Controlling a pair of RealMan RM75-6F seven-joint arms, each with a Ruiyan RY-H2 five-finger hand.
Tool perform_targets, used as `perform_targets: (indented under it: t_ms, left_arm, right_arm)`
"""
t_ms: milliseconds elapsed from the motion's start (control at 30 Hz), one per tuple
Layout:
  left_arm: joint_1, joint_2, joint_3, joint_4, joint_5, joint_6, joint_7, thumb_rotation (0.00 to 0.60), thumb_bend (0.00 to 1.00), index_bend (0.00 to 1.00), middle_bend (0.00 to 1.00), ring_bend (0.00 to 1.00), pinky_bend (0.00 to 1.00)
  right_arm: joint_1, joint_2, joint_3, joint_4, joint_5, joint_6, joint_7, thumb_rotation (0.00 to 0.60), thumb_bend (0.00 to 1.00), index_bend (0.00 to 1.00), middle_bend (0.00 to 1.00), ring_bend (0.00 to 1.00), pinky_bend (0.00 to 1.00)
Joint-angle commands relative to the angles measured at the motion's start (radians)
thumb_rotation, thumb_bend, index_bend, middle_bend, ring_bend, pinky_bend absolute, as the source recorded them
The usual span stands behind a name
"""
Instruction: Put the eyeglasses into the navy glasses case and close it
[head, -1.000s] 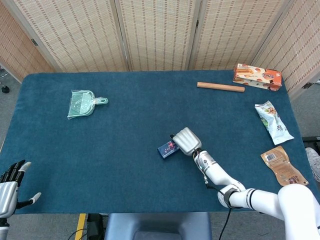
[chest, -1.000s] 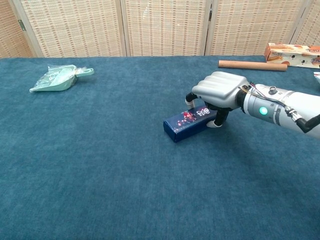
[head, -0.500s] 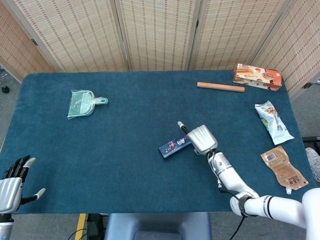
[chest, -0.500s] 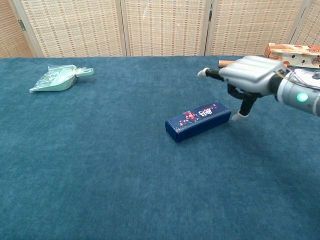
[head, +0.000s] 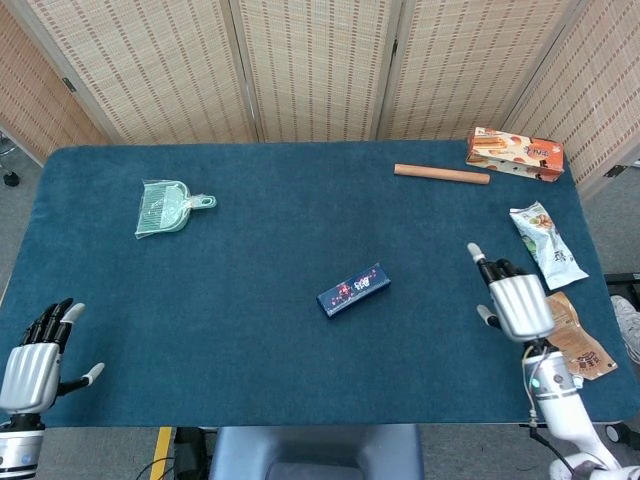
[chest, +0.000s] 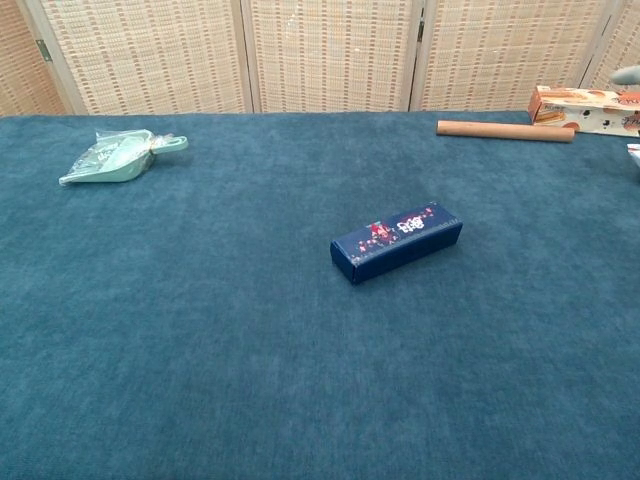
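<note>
The navy glasses case (head: 352, 290) lies closed at the centre of the worktop (head: 270, 250). The right hand (head: 518, 303), lower right, and the left hand (head: 35, 362), lower left, hold nothing, fingers spread.

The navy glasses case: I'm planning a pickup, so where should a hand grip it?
Probably across the two long sides of the navy glasses case, mid-length, from above: it lies flat and closed, a narrow box set diagonally with bare cloth around it.
</note>
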Motion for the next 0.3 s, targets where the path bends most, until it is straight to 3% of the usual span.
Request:
perform_targets:
  t_ms: [33, 300]
  left_arm:
    - [-0.008, -0.009, -0.006, -0.005, 0.005, 0.004, 0.015, 0.600, 0.19, 0.15, 0.10, 0.10, 0.20]
    - [-0.016, -0.018, -0.013, -0.031, 0.024, 0.025, 0.045, 0.600, 0.19, 0.15, 0.10, 0.10, 0.20]
  right_arm:
    - [-0.075, 0.051, -0.037, -0.026, -0.026, 0.054, 0.059, 0.600, 0.20, 0.00, 0.21, 0.12, 0.31]
    - [-0.189, 0.069, -0.066, -0.007, -0.080, 0.143, 0.154, 0.600, 0.20, 0.00, 0.21, 0.12, 0.27]
